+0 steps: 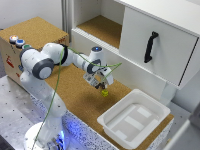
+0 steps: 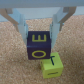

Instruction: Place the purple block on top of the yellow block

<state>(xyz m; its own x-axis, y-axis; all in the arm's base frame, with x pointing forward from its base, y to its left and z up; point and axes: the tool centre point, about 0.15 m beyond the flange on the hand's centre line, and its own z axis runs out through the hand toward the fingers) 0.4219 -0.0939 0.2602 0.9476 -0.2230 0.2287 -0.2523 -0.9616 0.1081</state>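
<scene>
Cork-textured board [image 1: 75,95] covers the work surface in the exterior view, matte and speckled brown. Above it the white, glossy Panda arm [image 1: 47,60] reaches toward the exterior view's right, with a green cable [image 1: 57,85] looped along it. The gripper [image 1: 102,82] points down at the cork. Directly under it sits the yellow block [image 1: 105,92], a tiny bright cube resting on the cork, near the smooth white plastic tray [image 1: 132,117]. The purple block shows in this view as a small dark cube between the fingers. Behind stands a white cabinet [image 1: 150,45] with a black handle [image 1: 150,46].

In the wrist view, the purple block [image 2: 38,45] is a dark, hard-edged cube with yellow letters on two visible faces. As a cube it has no long axis; its faces sit square to the fingers [image 2: 19,24]. The gripper [image 2: 39,30] is clamped on it, one pale blue-grey finger against each side face. The yellow block [image 2: 51,65] lies on the cork just beside the purple block's lower corner, turned slightly relative to it, with a dark letter on its top face. Whether the two blocks touch cannot be told.
</scene>
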